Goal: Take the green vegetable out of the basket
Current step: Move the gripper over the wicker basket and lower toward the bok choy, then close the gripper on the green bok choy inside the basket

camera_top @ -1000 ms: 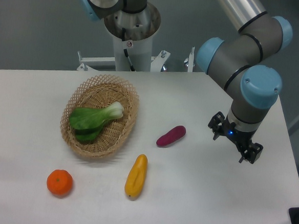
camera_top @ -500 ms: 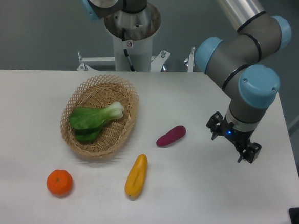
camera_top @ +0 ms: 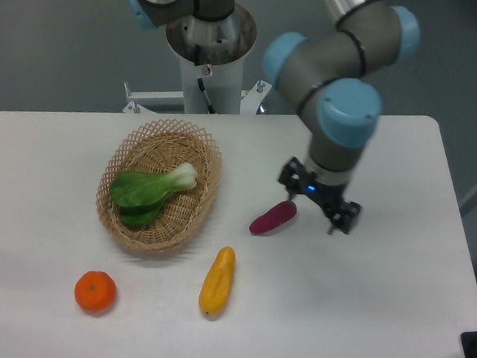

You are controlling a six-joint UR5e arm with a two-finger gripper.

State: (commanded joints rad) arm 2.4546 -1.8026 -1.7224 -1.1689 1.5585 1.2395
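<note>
Green leafy bok choy [camera_top: 149, 192] with pale stem lies inside the oval tan wicker basket [camera_top: 204, 149], stem end toward the basket's upper right rim. Right of the basket: purple sweet potato [camera_top: 272, 217], with the black two-finger gripper [camera_top: 318, 204] hovering just beside it, holding nothing; its fingers are wide open. Below the basket: yellow-orange elongated fruit [camera_top: 217, 281] and round orange [camera_top: 95, 291].

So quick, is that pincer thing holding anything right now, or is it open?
Pincer: holding nothing; it hangs above the table beside the purple sweet potato. It is open.
</note>
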